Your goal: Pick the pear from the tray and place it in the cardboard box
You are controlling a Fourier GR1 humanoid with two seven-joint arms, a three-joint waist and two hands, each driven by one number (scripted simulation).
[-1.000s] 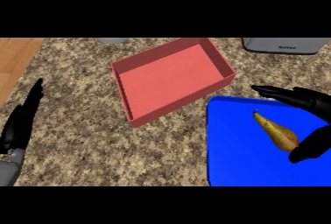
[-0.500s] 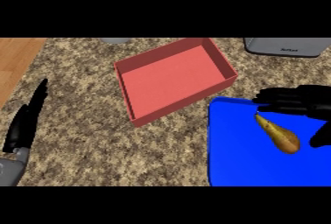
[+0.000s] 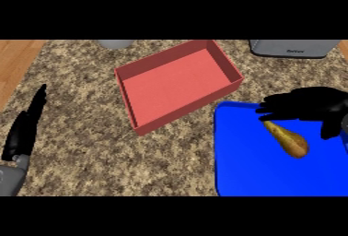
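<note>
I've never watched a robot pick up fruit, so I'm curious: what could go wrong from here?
The right hand covers only the narrow top of the pear, which lies flat on the smooth blue tray; closing there might squeeze the pear out sideways instead of lifting it. Later, the red box has raised walls, so a low carry could bump its near wall.

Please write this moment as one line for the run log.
phase: reaching | right hand: open above pear | pear: on blue tray | box: holds nothing | left hand: resting

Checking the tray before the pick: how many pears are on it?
1. The pear lies on the blue tray, its narrow end under the right hand; the hand could hide another.
</note>
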